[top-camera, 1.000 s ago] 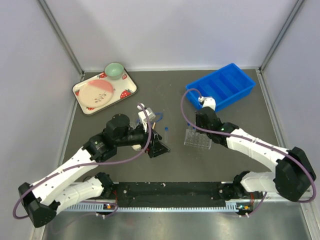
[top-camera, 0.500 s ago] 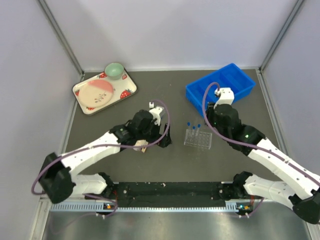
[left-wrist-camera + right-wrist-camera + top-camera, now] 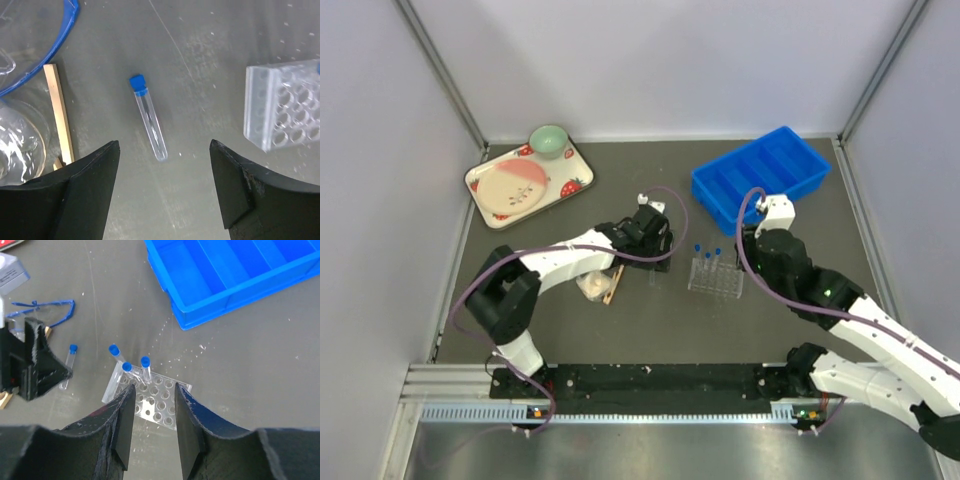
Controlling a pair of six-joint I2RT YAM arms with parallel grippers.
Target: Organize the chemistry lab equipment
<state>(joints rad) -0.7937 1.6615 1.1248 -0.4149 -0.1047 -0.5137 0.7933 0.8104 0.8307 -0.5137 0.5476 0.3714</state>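
A: First entry, far left of the rack?
B: Strawberry-print tray (image 3: 472, 187), well left of the rack (image 3: 716, 278) and farther back. It carries a green bowl (image 3: 549, 141) and a pink plate (image 3: 514, 187).

A: Closer in?
B: Glass flask (image 3: 590, 286), left of the rack, with a wooden stick (image 3: 59, 115) just beside it on the rack side. Also a clear, blue-rimmed piece (image 3: 62, 40), possibly goggles; only an edge of it shows.

A: Any stray tube?
B: One loose test tube (image 3: 148, 120), blue cap, lying flat on the table (image 3: 210, 60). It is near the rack's left side, not touching it.

A: Left gripper?
B: Left gripper (image 3: 164, 145), above that tube, jaws spread wide, holding nothing. In the wrist view the tube lies between the two fingers.

A: Rack contents?
B: Three capped tubes (image 3: 145, 364), upright, grouped along the rack's back edge.

A: Right gripper?
B: Right gripper (image 3: 154, 392), just right of the rack, jaws parted only narrowly, empty.

A: Last entry?
B: Blue bin (image 3: 762, 172), long divided compartments, behind and right of the rack.
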